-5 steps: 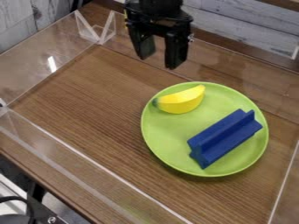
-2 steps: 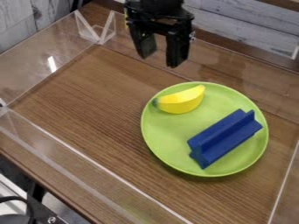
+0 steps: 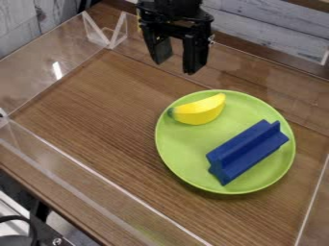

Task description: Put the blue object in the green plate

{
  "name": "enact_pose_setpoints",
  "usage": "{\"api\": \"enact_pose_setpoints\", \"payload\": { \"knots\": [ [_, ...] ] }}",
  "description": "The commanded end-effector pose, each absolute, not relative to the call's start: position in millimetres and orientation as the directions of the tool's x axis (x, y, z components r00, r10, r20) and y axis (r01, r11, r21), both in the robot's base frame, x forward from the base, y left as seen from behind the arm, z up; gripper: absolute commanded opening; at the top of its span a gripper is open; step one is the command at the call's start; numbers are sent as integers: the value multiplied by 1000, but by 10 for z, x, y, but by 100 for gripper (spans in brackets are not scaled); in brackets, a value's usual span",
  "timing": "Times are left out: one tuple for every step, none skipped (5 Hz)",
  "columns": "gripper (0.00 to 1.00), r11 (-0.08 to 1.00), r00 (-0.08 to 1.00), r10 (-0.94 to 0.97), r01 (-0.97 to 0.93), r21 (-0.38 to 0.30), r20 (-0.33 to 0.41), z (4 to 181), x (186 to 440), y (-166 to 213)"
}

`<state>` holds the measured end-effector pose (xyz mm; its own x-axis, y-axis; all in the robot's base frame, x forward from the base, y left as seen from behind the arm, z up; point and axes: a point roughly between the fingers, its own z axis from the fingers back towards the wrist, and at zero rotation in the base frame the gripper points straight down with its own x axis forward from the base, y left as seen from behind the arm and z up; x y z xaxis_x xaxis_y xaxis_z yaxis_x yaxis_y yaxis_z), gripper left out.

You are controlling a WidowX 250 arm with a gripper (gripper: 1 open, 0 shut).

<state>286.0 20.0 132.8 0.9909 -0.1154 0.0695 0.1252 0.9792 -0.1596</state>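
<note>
The blue object (image 3: 247, 152), a deep blue stepped block, lies on the right half of the round green plate (image 3: 180, 154), slanting from lower left to upper right. My black gripper (image 3: 175, 60) hangs above the table behind the plate, up and to the left of the block, pointing down. Its two fingers stand apart with nothing between them, well clear of the block and the plate.
A yellow wedge-shaped piece (image 3: 199, 110) rests on the plate's upper left part. Clear plastic walls (image 3: 38, 72) ring the wooden table (image 3: 90, 115) on the left, front and right. A whitewashed wooden plank wall runs behind.
</note>
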Motion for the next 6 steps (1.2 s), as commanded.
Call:
{"api": "enact_pose_setpoints", "payload": {
  "knots": [
    [100,980,987,-119,135,-148,111,1439,2908,201],
    [100,979,986,-122,137,-148,110,1433,2904,197],
    [100,979,986,-123,139,-149,108,1426,2901,195],
    [100,978,987,-127,140,-153,96,1375,2866,139],
    [100,975,984,-148,162,-153,101,1348,2768,-41],
    [100,971,978,-173,190,-144,120,1319,2664,-263]
  ]
}}
